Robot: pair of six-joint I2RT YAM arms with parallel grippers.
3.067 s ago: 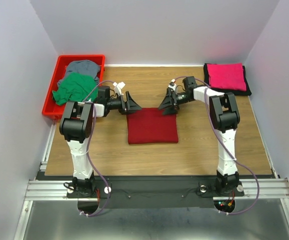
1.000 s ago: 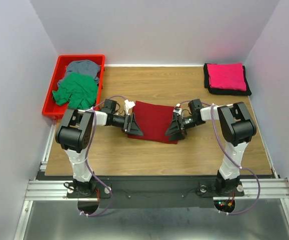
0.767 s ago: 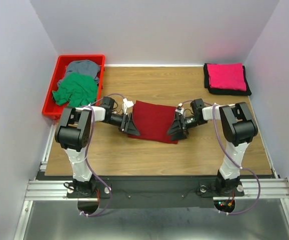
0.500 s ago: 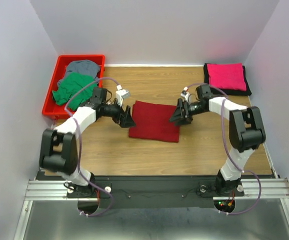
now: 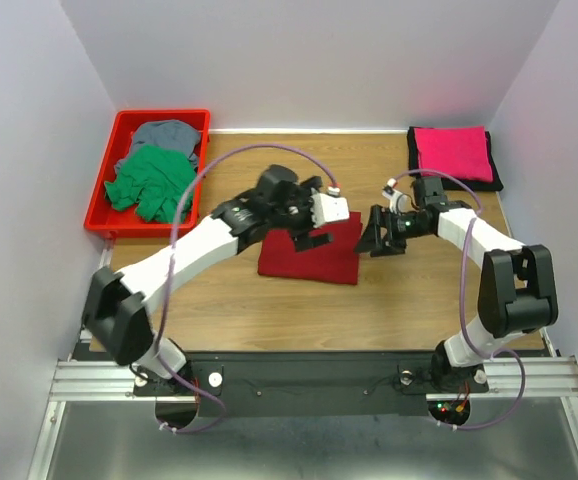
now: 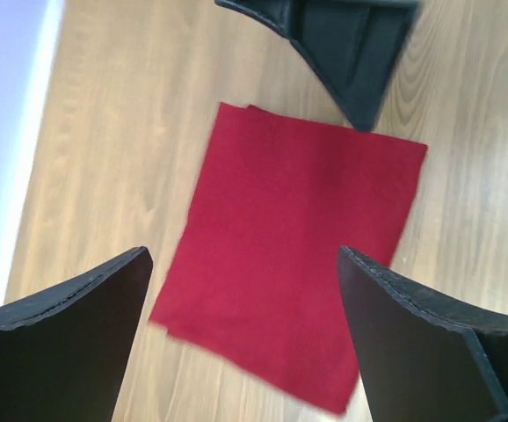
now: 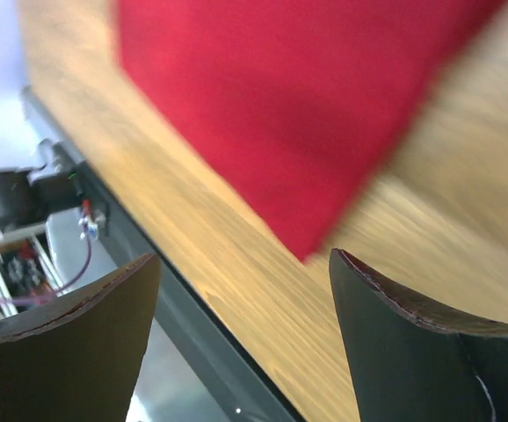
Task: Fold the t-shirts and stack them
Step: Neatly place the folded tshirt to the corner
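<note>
Dark red shirt [image 5: 307,260] lies folded on the table [image 5: 269,300], not stacked yet. Left gripper [image 5: 310,233] and right gripper [image 5: 381,243] are spread wide, empty. Pink shirt [image 5: 453,152] sits stacked on black shirt [image 5: 459,185] far right. Green shirt [image 5: 151,180] and grey shirt [image 5: 166,132] are unfolded in the tray [image 5: 97,205]. Roughly halfway.

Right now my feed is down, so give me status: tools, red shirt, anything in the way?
Left tool open, over red shirt. Right tool open, empty, beside its right edge. Shirt folded flat, ungripped. Nothing on it.
</note>
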